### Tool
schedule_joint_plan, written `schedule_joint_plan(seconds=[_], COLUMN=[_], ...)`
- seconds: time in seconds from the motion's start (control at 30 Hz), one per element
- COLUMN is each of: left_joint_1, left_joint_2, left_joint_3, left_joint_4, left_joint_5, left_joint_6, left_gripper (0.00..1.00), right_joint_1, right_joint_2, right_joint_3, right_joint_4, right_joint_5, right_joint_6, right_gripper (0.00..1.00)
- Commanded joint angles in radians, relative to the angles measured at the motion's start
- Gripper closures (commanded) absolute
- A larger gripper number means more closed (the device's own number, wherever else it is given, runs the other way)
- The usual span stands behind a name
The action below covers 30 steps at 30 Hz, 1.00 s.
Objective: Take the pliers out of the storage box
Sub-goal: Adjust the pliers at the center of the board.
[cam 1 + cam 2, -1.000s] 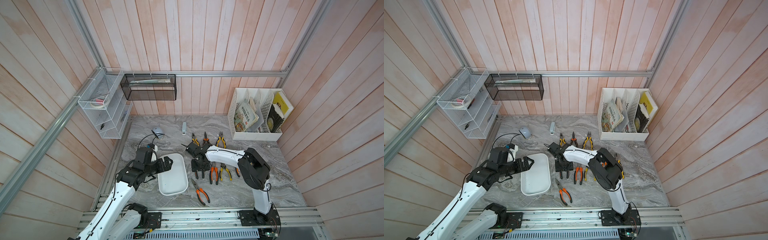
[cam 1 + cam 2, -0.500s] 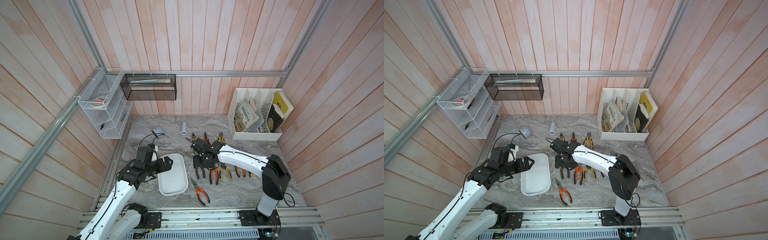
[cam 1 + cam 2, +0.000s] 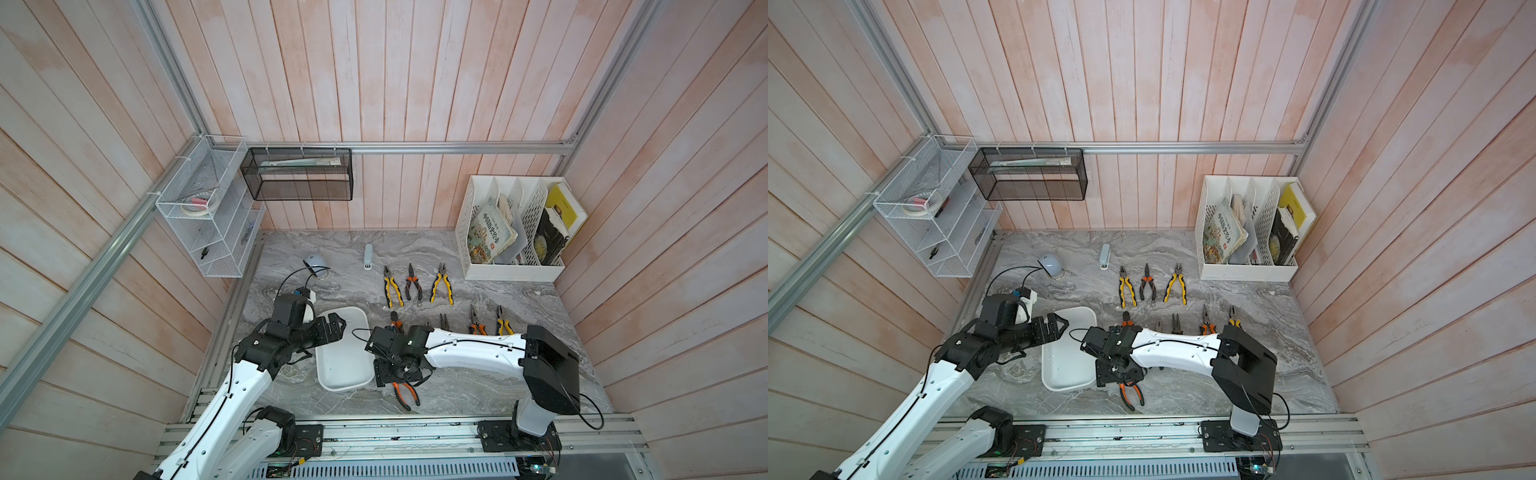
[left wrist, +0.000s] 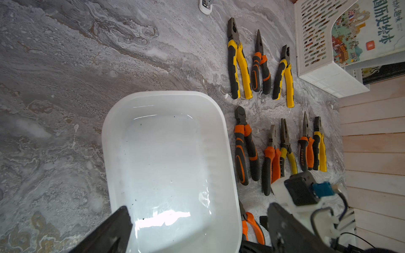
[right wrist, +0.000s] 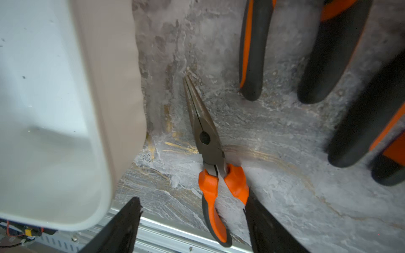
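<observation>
The right gripper (image 5: 192,202), which a second earlier was over the middle row, hung with jaws spread astride orange long-nosed pliers (image 5: 210,151) lying beside the white box (image 3: 345,361), at its near corner. The left gripper (image 3: 334,327) stayed agape over the box's far rim, with eight more pliers (image 4: 243,144) lying outside the box farther back.

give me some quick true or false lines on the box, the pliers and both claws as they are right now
1. The storage box is empty. True.
2. The right claw is shut on the orange long-nosed pliers. False: it is open, and they lie on the table beneath it.
3. The stapler lies in the storage box. False: it lies on the table near the back wall.
4. A row of three pliers lies nearest the file rack. True.
5. The left claw holds pliers. False: it is open and empty.
</observation>
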Motion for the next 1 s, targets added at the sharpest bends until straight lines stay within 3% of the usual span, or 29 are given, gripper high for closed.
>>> schedule_joint_plan(seconds=[0.0, 0.47, 0.97], left_joint_1=[0.004, 0.004, 0.004], left_joint_2=[-0.010, -0.009, -0.025], left_joint_3=[-0.009, -0.008, -0.010], left_joint_4=[-0.004, -0.004, 0.002], left_joint_5=[-0.001, -0.007, 0.004], left_joint_6=[0.001, 0.000, 0.004], left_gripper=[0.00, 0.00, 0.00], right_joint_1=[0.005, 0.008, 0.065], right_joint_2=[0.006, 0.006, 0.002], right_joint_3=[-0.022, -0.139, -0.134], right_joint_4=[-0.050, 0.007, 0.026], right_joint_5=[0.025, -0.034, -0.064], right_joint_6=[0.042, 0.087, 0.212], right_gripper=[0.22, 0.29, 0.63])
